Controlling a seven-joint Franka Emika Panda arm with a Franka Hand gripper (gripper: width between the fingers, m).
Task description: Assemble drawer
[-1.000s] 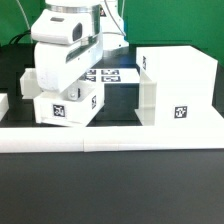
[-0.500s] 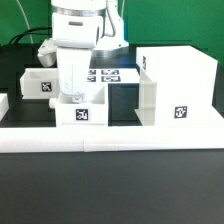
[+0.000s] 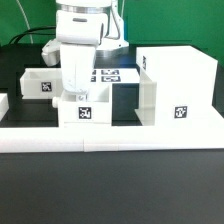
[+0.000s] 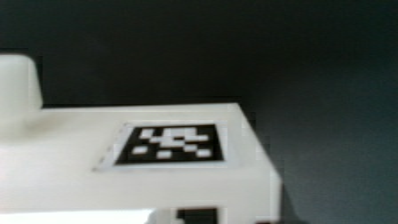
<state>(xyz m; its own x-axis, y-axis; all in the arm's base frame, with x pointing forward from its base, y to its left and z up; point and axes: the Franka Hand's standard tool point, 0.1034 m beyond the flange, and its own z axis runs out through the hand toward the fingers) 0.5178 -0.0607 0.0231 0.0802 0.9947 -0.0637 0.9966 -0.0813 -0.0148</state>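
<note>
A small white tray [image 3: 86,110] with a tag on its front stands on the table, its end a little short of the open front of the tall hollow shell [image 3: 170,85] to the exterior view's right. My gripper [image 3: 74,93] reaches straight down into the tray and is shut on its wall. A second small tray [image 3: 43,83] sits behind, to the exterior view's left. In the wrist view a white tagged face of the tray [image 4: 173,144] fills the middle, with dark table beside it. The fingertips themselves are not clear there.
The long low white border rail [image 3: 120,138] runs along the front, with a short piece of it [image 3: 3,102] at the exterior view's left edge. The marker board [image 3: 112,73] lies flat behind the held tray. Black table lies in front of the rail.
The gripper has carried the tray toward the exterior view's right, from a tilted pose to square, a little short of the shell's opening. The arm now stands more upright.
</note>
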